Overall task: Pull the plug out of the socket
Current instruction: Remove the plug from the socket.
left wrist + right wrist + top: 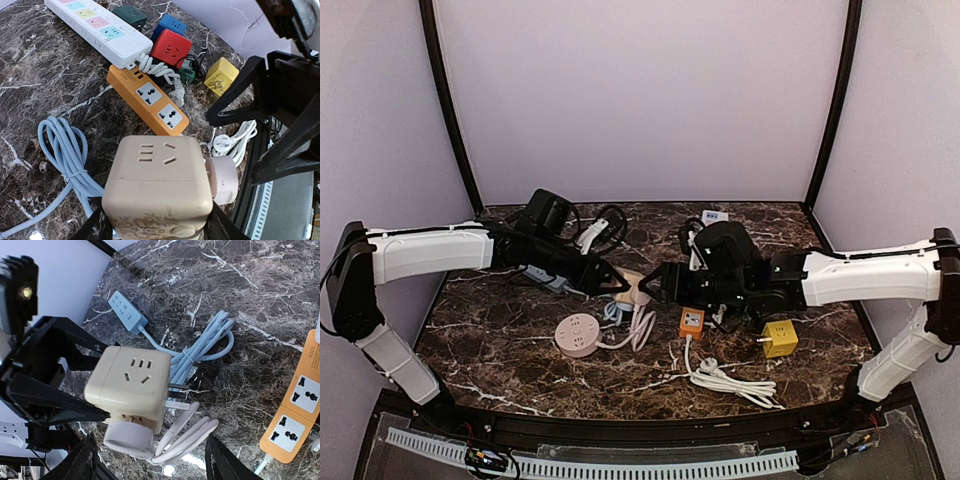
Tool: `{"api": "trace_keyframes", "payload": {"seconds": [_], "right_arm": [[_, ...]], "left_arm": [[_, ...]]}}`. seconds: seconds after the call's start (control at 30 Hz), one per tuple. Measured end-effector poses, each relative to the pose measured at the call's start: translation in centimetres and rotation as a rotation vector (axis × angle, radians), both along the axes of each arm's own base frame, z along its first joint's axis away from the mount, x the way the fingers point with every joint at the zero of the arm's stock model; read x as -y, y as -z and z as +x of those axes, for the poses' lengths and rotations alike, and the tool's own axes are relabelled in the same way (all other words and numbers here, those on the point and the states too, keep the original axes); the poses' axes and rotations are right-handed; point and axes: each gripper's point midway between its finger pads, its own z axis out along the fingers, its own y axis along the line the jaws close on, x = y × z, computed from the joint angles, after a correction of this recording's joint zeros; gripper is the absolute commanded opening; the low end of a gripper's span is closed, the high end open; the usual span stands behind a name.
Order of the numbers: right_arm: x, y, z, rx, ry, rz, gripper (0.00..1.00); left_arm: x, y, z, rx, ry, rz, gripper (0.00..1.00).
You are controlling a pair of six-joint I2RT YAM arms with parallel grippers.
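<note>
My left gripper (157, 229) is shut on a beige cube socket (160, 185) and holds it above the marble table. A round pale pink plug (222, 179) sits in the cube's side, with a thin gap at its face. In the right wrist view the plug (129, 437) hangs under the socket (131, 382), and its pale cord (192, 432) loops down to the table. My right gripper (150, 466) is open, its fingers wide on either side of the plug and not touching it. From above, both grippers meet at the socket (632, 283).
An orange power strip (150, 102), a white strip (95, 25), and red (171, 47), blue and yellow (221, 75) cube sockets lie beyond. A coiled light blue cable (65, 150) lies below the socket. A round pink socket (579, 334) and a white cable (730, 380) lie nearer.
</note>
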Motion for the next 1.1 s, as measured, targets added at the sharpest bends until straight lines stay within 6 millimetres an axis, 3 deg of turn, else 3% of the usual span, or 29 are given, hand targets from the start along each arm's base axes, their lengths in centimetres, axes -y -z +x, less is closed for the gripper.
{"api": "trace_keyframes", "payload": {"seconds": [0.3, 0.5, 0.7, 0.8, 0.9, 1.1], "right_arm": [[-2.1, 1.0, 0.8, -0.059, -0.011, -0.066, 0.64], [-2.8, 1.5, 1.0, -0.079, -0.017, -0.096, 0.52], [-3.3, 1.7, 0.7, -0.09, -0.036, -0.092, 0.51], [-3.4, 1.7, 0.6, -0.096, -0.044, -0.084, 0.43], [-3.7, 1.7, 0.4, -0.096, -0.055, -0.064, 0.41], [-3.7, 3.0, -0.5, -0.124, -0.08, -0.036, 0.37]], "left_arm": [[0.2, -0.2, -0.1, -0.011, -0.009, -0.018, 0.01], [-0.2, 0.4, 0.2, -0.003, -0.033, 0.01, 0.01], [-0.3, 0.7, 0.2, 0.0, -0.039, 0.025, 0.01], [-0.3, 0.7, 0.2, 0.001, -0.04, 0.027, 0.01], [-0.3, 0.7, 0.2, 0.001, -0.038, 0.027, 0.01], [-0.3, 0.6, 0.1, -0.006, -0.028, 0.014, 0.01]]}}
